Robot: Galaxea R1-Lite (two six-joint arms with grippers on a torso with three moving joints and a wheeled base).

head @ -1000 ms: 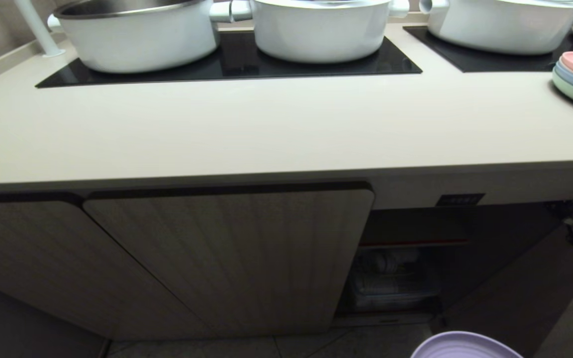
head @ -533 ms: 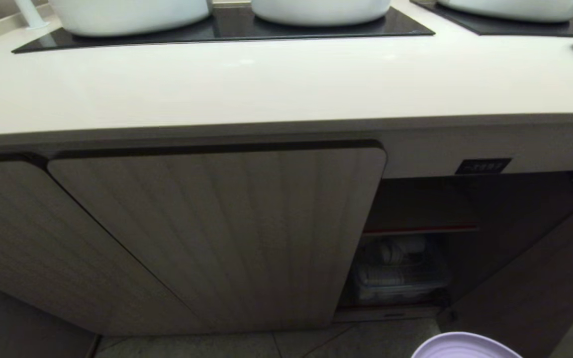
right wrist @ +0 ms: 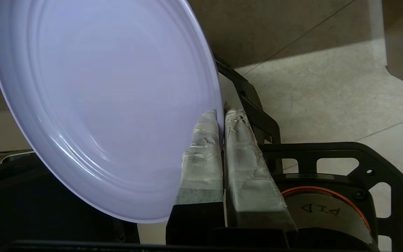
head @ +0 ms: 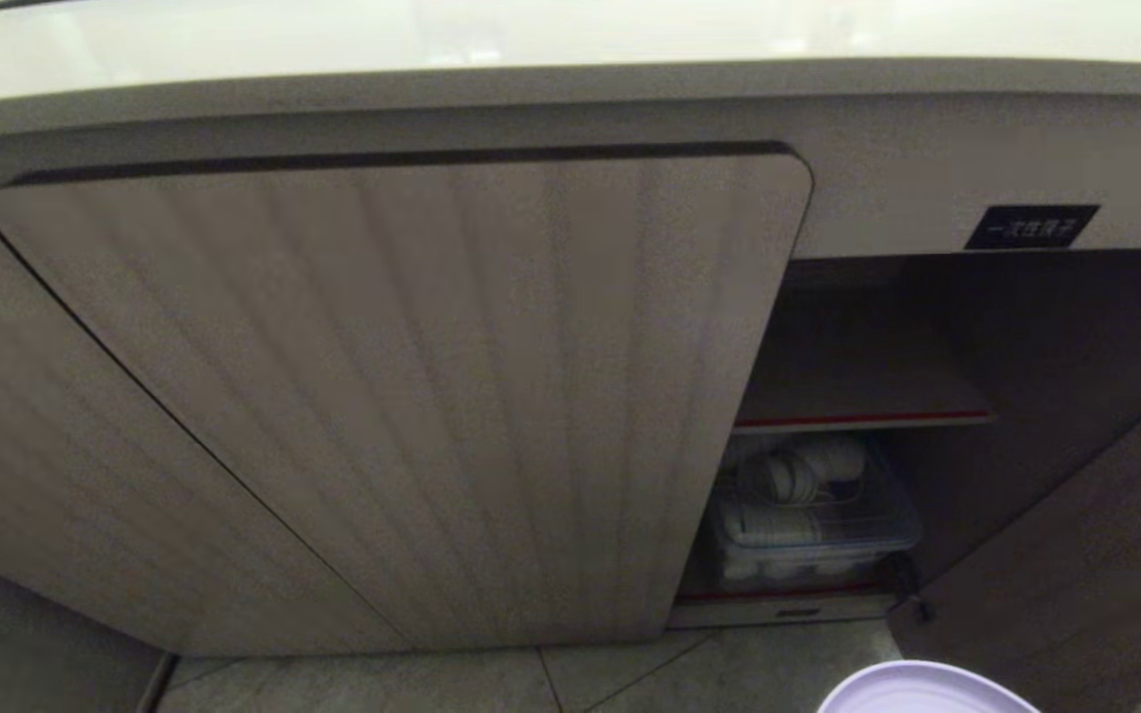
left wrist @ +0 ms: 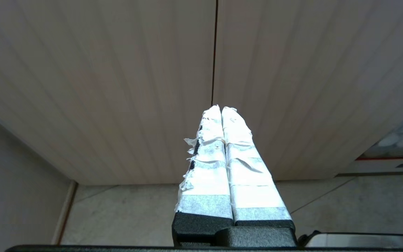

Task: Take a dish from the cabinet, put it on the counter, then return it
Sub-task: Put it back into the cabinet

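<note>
Lavender dish [right wrist: 96,105] sits pinched by its rim in the right gripper [right wrist: 223,112], low before the cabinet [head: 858,327], whose door stands open. Return step looks in hand; next, the dish must go inside. Left gripper [left wrist: 221,109] hangs closed, empty.

The right gripper [right wrist: 222,112], with two long fingers wrapped in pale tape on a black base, was clamped tight on the rim of the round, shallow, lavender plastic dish [right wrist: 100,105], one finger on each face of it. The dish stood nearly on edge in the grip. In the head view neither the arm nor its gripper showed. The left gripper [left wrist: 221,108], with the same white-taped fingers on a black mount, had its fingertips [left wrist: 233,120] pressed together with nothing between them; that arm hung idle, its fingers pointing ahead.
</note>
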